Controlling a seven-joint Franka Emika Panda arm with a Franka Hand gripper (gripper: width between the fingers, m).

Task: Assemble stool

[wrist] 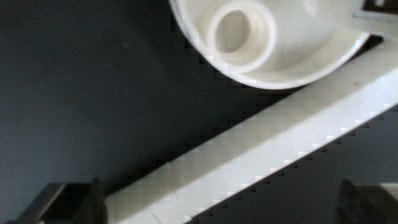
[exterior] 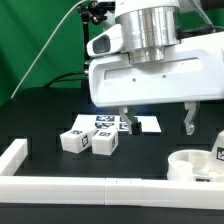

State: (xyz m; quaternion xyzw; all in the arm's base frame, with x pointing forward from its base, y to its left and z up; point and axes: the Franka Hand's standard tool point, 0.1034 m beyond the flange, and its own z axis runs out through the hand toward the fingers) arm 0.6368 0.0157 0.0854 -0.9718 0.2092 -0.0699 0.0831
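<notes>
The round stool seat (exterior: 186, 168) runs off the picture's edge; near it the gripper (exterior: 157, 128) points down, fingers wide apart, empty.

My gripper (exterior: 157, 128) had a broad white boxy housing with rounded edges beneath a ribbed silver-grey wrist cylinder (exterior: 152, 28), and two short dark fingers (exterior: 189, 121).

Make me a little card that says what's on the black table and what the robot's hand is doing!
Gripper: two-finger robot gripper, open, empty, above the black table
Rail: long white border rail along the near edge
Seat: thick round white plastic disc seat, lying flat at the exterior view's right, next to the rail
Legs: two short chunky white plastic legs with black-and-white tags, side by side, at the exterior view's left of the gripper
</notes>
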